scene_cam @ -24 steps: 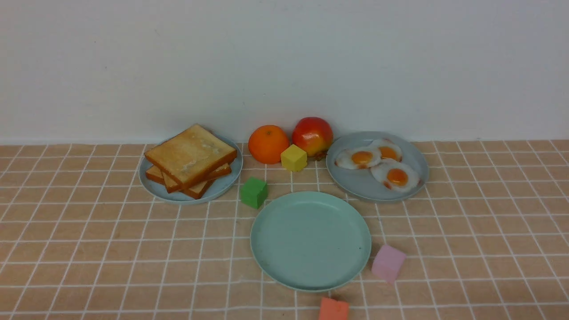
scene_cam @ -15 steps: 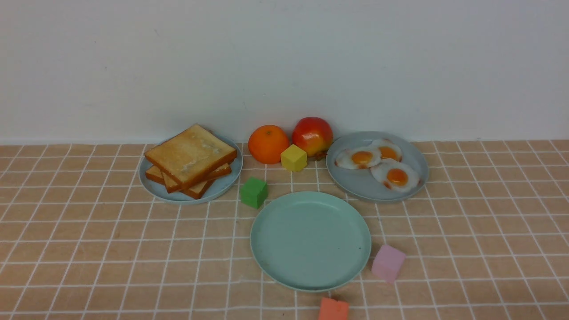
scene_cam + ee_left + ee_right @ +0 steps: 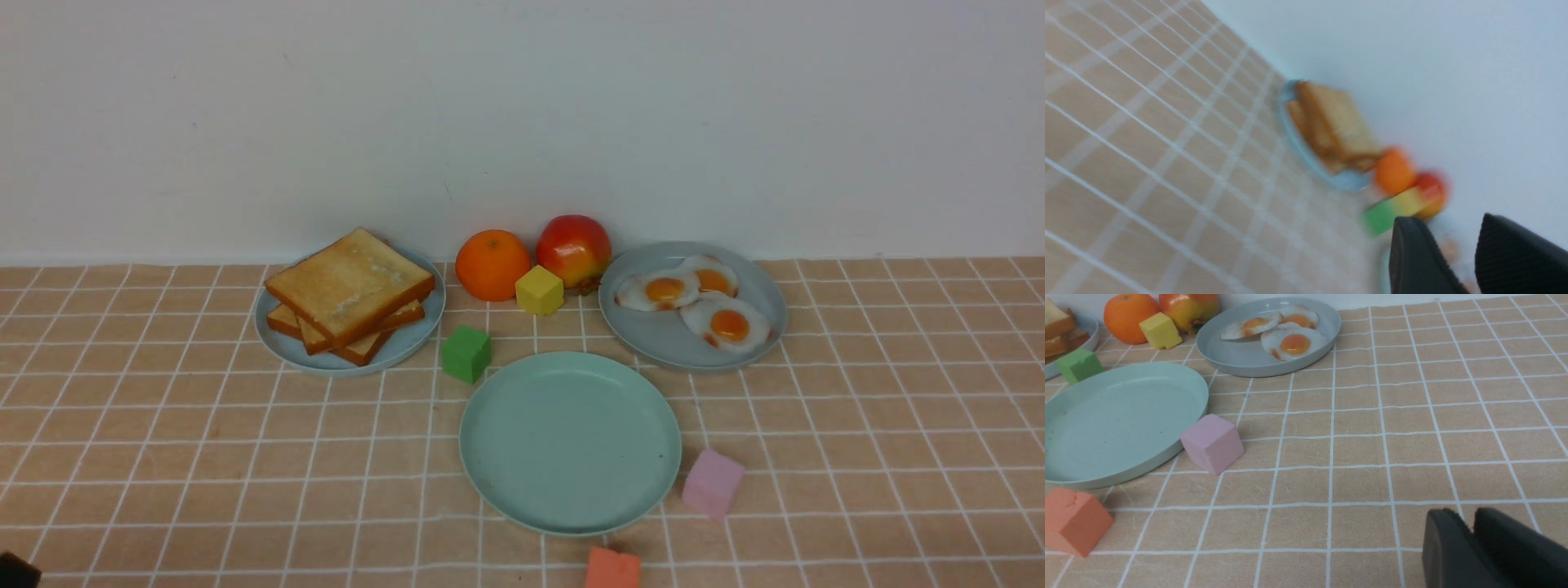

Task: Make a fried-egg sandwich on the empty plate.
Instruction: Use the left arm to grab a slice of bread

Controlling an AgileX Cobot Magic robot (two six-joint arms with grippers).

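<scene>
Right gripper [image 3: 1470, 524], down by the tiled bench [image 3: 163, 457]: jaws all but together, empty. Left gripper [image 3: 1449, 232]: jaws apart, empty. Round mint-teal plate [image 3: 571, 498] sits mid-frame. Beyond it, upper right, glossy fried egg [image 3: 727, 325] on a grey-blue plate [image 3: 653, 347]. Upper left, stacked golden toast slices [image 3: 351, 286].

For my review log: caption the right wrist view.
Mint plate empty, pink cube beside it, three fried eggs beyond; right gripper slightly open.

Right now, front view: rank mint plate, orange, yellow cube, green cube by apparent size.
1. mint plate
2. orange
3. yellow cube and green cube: look alike, green one nearer, so unranked.
</scene>
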